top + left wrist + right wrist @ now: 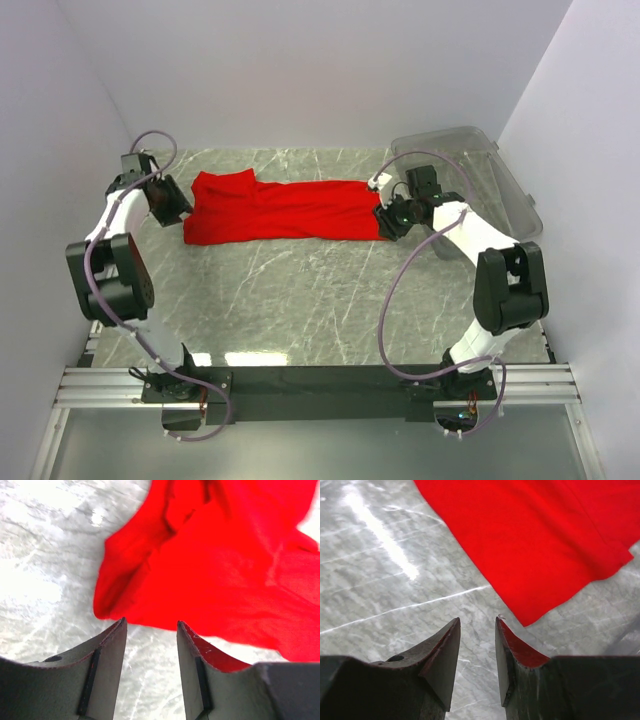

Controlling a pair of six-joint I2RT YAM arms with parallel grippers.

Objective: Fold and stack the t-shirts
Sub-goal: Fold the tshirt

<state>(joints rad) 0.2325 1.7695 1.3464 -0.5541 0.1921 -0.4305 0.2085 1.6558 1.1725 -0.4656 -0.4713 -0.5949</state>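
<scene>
A red t-shirt (pixel 280 210) lies folded lengthwise into a long strip across the far part of the marble table. My left gripper (pixel 172 207) is open and empty just off the shirt's left end; in the left wrist view the rumpled red cloth (pixel 220 565) lies just ahead of the fingertips (pixel 150 623). My right gripper (pixel 385 222) is open and empty at the shirt's right end; in the right wrist view the flat red corner (pixel 540 545) lies just beyond the fingertips (pixel 477 620).
A clear plastic bin (pixel 480 175) stands at the back right, behind the right arm. The grey marble tabletop (pixel 300 300) stretches toward the near edge. White walls close in the left, back and right.
</scene>
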